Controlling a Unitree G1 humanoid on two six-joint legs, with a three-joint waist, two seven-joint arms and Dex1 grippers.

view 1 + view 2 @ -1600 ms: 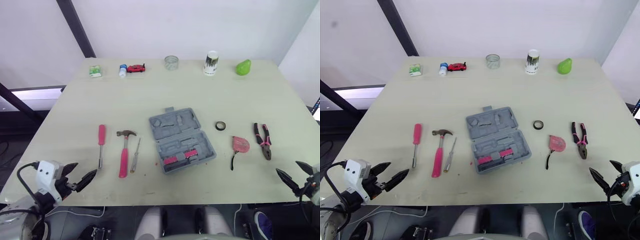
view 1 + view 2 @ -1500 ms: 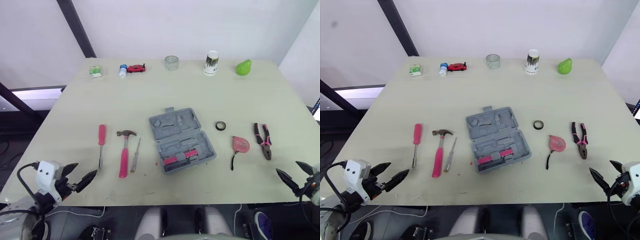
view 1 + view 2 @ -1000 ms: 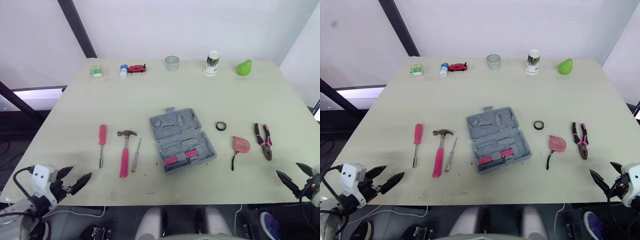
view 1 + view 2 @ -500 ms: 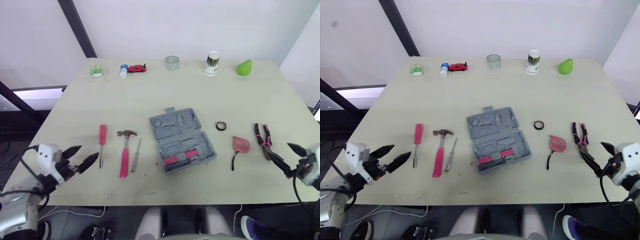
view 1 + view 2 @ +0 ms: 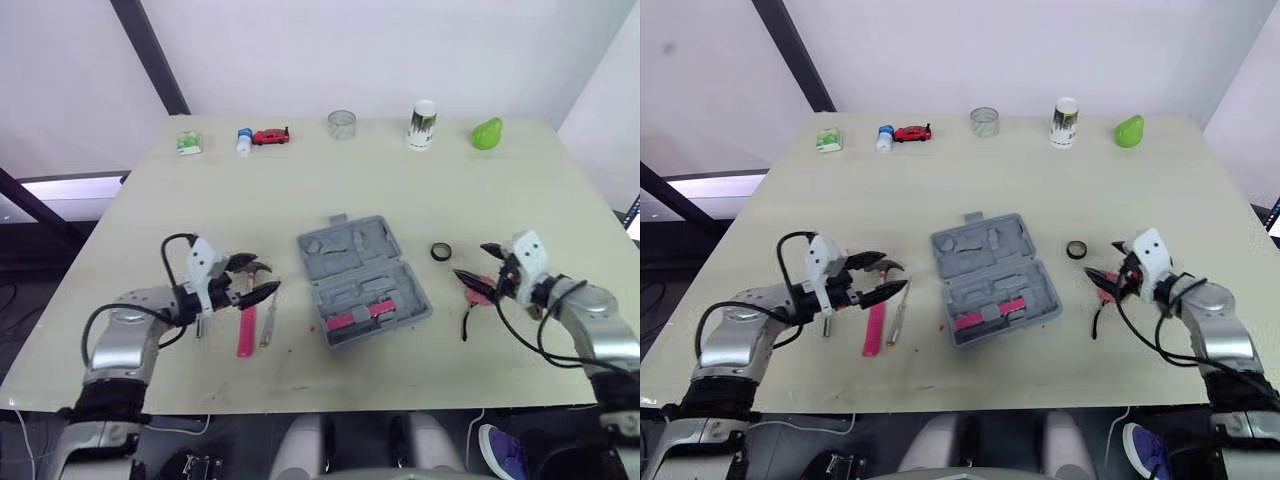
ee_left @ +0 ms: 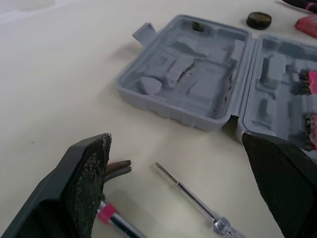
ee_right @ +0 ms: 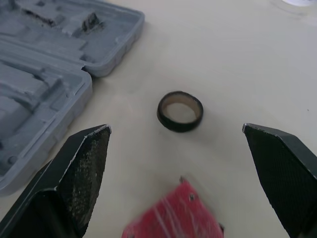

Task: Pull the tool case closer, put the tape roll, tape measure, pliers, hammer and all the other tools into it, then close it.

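The grey tool case (image 5: pixel 362 280) lies open mid-table, pink pieces in its near half. My left gripper (image 5: pixel 255 280) is open just above the hammer's head (image 6: pixel 116 168) and the thin screwdriver (image 5: pixel 270 315), left of the case; the hammer's pink handle (image 5: pixel 246 328) points toward me. My right gripper (image 5: pixel 476 264) is open over the pink tape measure (image 7: pixel 173 215), with the black tape roll (image 7: pixel 180 111) just beyond its fingertips. My right arm covers the spot where the pliers lay.
Along the table's far edge stand a green packet (image 5: pixel 187 143), a red toy car (image 5: pixel 270 136), a glass jar (image 5: pixel 341 124), a printed cup (image 5: pixel 422 124) and a green pear (image 5: pixel 486 133).
Both arms have come in from the near edge. The left gripper moved right to the hammer head; the right gripper moved left to the tape measure. Tools and case have not shifted.
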